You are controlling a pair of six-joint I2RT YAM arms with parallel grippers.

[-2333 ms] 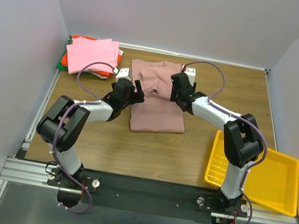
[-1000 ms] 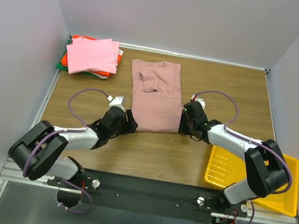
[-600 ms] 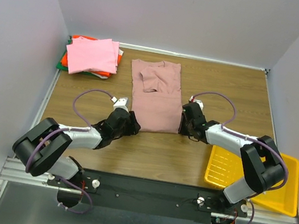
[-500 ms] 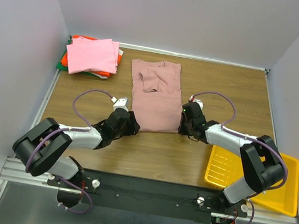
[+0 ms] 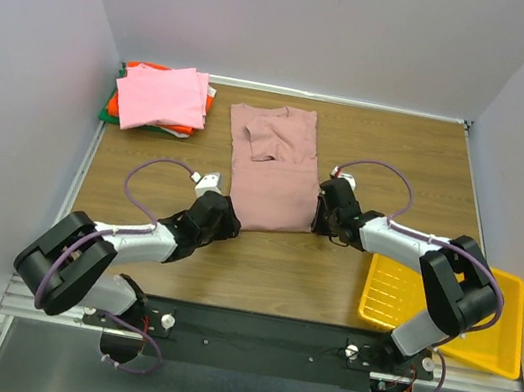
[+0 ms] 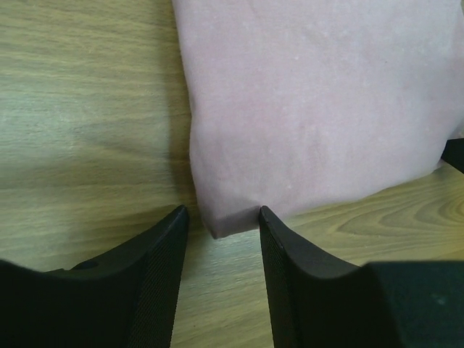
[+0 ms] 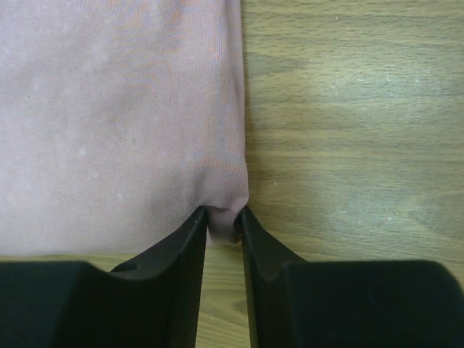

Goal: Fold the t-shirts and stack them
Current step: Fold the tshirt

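Mauve tee [image 5: 272, 167] lies flat mid-desk, folded to a long strip running near to far.

Nearest: yellow tray [image 5: 506, 336] at the near right, beside the right arm's base, well apart from the tee.

Both arms reach in low from either side, angled toward the tee's near edge.

Left jaws: low over the desk [image 5: 400, 160] at the tee's near-left corner. In the left wrist view the fingers [image 6: 156, 254] stand partly apart with the corner's tip lying between them. One finger touches the cloth's edge, the other sits just beside it. The corner is not pinched and the cloth is flat on the wood.

Right jaws: at the near-right corner. In the right wrist view the fingers [image 7: 181, 261] are drawn nearly together, with a small bunch of hem squeezed between the tips. The corner is gripped and the cloth puckers into the grip.

Farther: a smaller folded flap lies on top of the tee's far half, toward its left side.

Far-left corner: a stack of folded tees, well apart from the mauve tee. Pink tee [image 5: 163, 97] is on top, orange-red tee [image 5: 143, 66] shows behind it, and green tee [image 5: 107, 112] peeks out underneath at the stack's left edge.
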